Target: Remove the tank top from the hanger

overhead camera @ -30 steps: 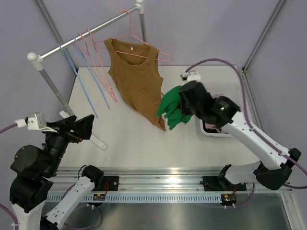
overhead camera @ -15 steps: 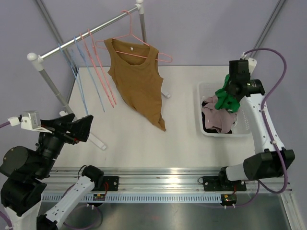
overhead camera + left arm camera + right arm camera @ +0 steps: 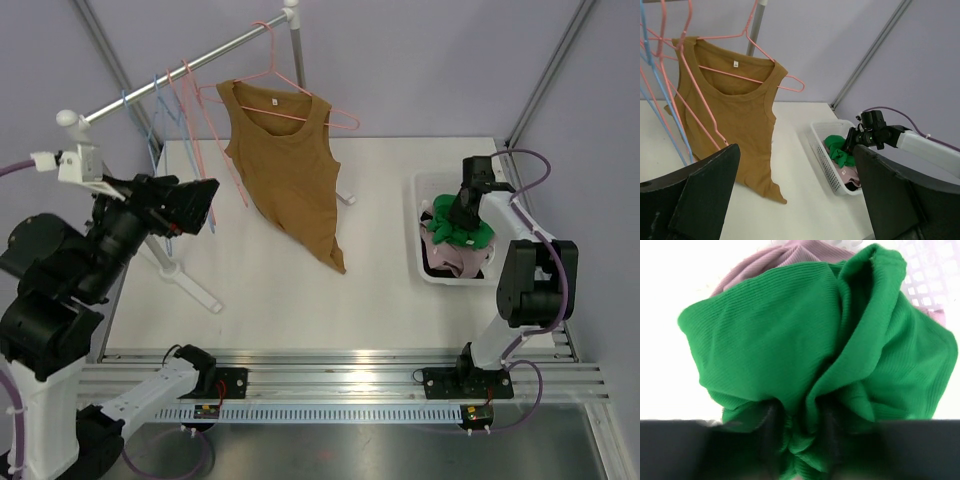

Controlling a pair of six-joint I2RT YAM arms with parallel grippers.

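Note:
The brown tank top (image 3: pixel 290 180) hangs on a pink hanger (image 3: pixel 345 118) from the rail; in the left wrist view the tank top (image 3: pixel 735 115) and hanger (image 3: pixel 790 86) sit upper left. My left gripper (image 3: pixel 190 205) is raised at the left, well short of the top, with its jaws (image 3: pixel 796 150) wide open and empty. My right gripper (image 3: pixel 457 213) is down in the white basket (image 3: pixel 417 232). Its fingers (image 3: pixel 771 427) stand partly apart, and a fold of a green garment (image 3: pixel 790 340) still bunches between them.
Several empty pink and blue hangers (image 3: pixel 185 125) hang left of the tank top on the rail (image 3: pixel 160 85). The rail's post and foot (image 3: pixel 185 280) stand on the white table near my left arm. The basket (image 3: pixel 826 159) also holds pinkish and dark clothes (image 3: pixel 445 255).
My right arm carried the green garment from mid-table to the basket and lowered it in, and its fingers have parted. My left arm rose and swung toward the rail.

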